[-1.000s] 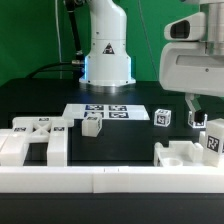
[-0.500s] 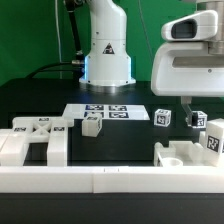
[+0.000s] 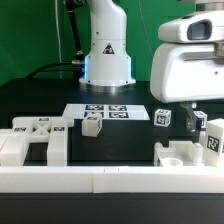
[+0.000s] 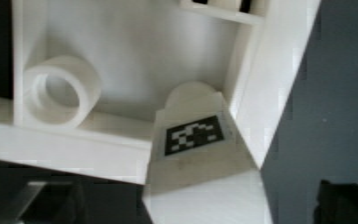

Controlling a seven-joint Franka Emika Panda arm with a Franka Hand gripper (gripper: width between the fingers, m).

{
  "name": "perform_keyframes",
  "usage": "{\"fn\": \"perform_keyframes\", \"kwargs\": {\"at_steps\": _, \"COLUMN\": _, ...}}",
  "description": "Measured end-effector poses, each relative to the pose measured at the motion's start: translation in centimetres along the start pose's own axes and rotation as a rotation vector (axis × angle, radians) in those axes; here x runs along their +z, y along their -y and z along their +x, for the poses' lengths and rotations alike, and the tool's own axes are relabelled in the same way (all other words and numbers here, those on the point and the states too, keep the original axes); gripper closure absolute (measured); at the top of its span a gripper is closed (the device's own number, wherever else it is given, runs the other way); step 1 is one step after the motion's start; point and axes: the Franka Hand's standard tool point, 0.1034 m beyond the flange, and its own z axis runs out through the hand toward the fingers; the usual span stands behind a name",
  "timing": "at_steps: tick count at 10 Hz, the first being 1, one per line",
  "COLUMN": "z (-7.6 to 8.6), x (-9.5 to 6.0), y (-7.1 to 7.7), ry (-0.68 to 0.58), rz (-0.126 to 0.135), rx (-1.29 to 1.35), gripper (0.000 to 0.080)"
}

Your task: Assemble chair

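End effector (image 3: 193, 121) is hanging at the exterior view's right, jaws standing wide apart and gripping nothing. Its dark fingers are reaching down just above the right chair part.

Exterior view, left to right:
- Large chair part (image 3: 35, 140) is lying on the black bench (image 3: 30, 100) at the far left, tags facing up, just behind the long front rail (image 3: 100, 180).
- Small chair block (image 3: 93, 125) is sitting near centre, at the front edge of the marker board (image 3: 105, 112). I cannot tell whether it is touching the board.
- Robot base (image 3: 105, 50) is standing behind the marker board.
- Tagged cube (image 3: 162, 118) is sitting to the right of the board, apart from it.
- Right chair part (image 3: 180, 155) is lying against the rail, with a tagged post (image 3: 213, 143) rising at its right end.

Wrist view:
- A tagged wedge (image 4: 202, 140) is running between the two blurred fingertips (image 4: 51, 198), with a dark gap showing on each side, so nothing is being clamped.
- Behind it, a white panel (image 4: 176, 60) is carrying a round ring (image 4: 55, 88), which the exterior view is also showing.
- I cannot tell whether the wedge is the post seen from outside.

The exterior view alone is showing the left-hand parts, the board and the base.
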Motion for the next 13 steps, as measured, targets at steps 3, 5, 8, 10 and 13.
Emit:
{"fn": "perform_keyframes", "kwargs": {"at_steps": 3, "z": -0.02, "x": 0.01, "y": -0.01, "ry": 0.0, "rz": 0.001, "rx": 0.03, "gripper": 0.0337}}
{"fn": "perform_keyframes", "kwargs": {"at_steps": 5, "z": -0.02, "x": 0.02, "y": 0.0, "ry": 0.0, "rz": 0.001, "rx": 0.07, "gripper": 0.0512}}
{"fn": "perform_keyframes", "kwargs": {"at_steps": 8, "z": 0.0, "x": 0.08, "y": 0.13, "ry": -0.005, "rz": 0.003, "rx": 0.396, "gripper": 0.0512}}
{"fn": "perform_keyframes", "kwargs": {"at_steps": 10, "z": -0.04, "x": 0.12, "y": 0.16, "ry": -0.004, "rz": 0.005, "rx": 0.601, "gripper": 0.0512}}
{"fn": "perform_keyframes", "kwargs": {"at_steps": 13, "z": -0.1, "x": 0.24, "y": 0.61, "ry": -0.002, "rz": 0.004, "rx": 0.933, "gripper": 0.0511}}
